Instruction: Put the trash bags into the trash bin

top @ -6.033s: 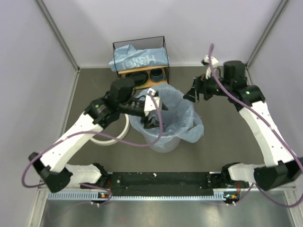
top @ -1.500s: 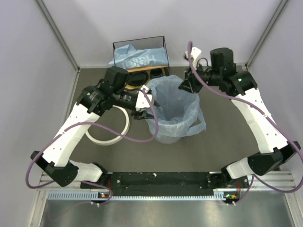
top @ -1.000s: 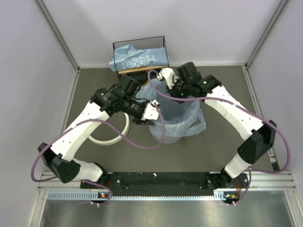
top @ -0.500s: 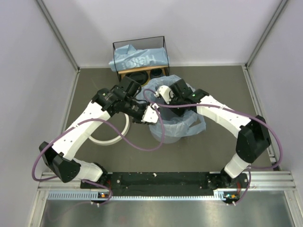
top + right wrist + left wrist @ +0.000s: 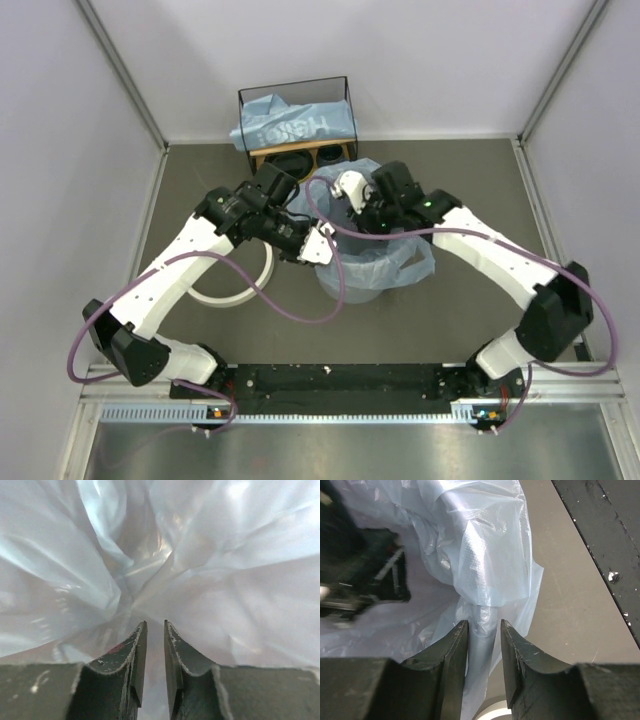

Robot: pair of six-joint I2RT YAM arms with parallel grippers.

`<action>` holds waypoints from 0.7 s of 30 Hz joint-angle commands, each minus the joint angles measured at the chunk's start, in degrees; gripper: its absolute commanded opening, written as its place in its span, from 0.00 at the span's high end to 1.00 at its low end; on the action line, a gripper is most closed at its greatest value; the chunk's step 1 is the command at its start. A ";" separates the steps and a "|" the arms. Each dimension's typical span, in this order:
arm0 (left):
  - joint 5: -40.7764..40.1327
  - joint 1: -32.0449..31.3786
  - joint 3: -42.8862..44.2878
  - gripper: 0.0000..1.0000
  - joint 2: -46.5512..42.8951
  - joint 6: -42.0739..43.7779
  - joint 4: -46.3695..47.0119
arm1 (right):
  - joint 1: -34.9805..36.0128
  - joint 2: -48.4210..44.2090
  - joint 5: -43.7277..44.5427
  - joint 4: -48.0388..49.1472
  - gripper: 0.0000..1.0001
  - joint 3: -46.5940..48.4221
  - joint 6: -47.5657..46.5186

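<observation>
The trash bin (image 5: 352, 292) stands mid-floor, lined with a light-blue trash bag (image 5: 398, 256) whose edges hang over its sides. My left gripper (image 5: 322, 247) is at the bin's left rim. In the left wrist view its jaws (image 5: 484, 625) are shut on a fold of that trash bag (image 5: 485, 545). My right gripper (image 5: 363, 217) reaches down into the bin's mouth. Its jaws (image 5: 155, 625) stand a narrow gap apart, with nothing between them and only the bag's film (image 5: 225, 555) ahead. A second trash bag (image 5: 295, 125) with white lettering lies on the shelf.
A black-wire-framed wooden shelf (image 5: 346, 100) stands against the back wall with dark bowls (image 5: 290, 162) under the bag. The loose white ring (image 5: 215, 295) lies on the floor left of the bin, under my left arm. White walls close in on both sides.
My right gripper swung in over the bin, dipped into the bag, and its jaws have closed to a narrow gap. My left gripper closed in on the bag fold at the rim and has stayed there.
</observation>
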 commanded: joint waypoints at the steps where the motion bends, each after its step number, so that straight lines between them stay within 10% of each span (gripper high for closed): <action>1: 1.28 -0.03 -0.46 0.63 0.12 0.89 -2.15 | -2.49 -9.29 -11.94 -1.33 0.74 7.93 2.27; 11: 1.36 0.05 -0.28 0.63 0.12 2.73 -2.85 | -16.82 -2.46 -28.16 -4.58 0.41 25.33 16.25; 21: 1.54 0.14 1.04 0.62 1.18 3.61 -2.94 | -17.71 7.22 -25.36 -8.19 0.42 29.66 10.38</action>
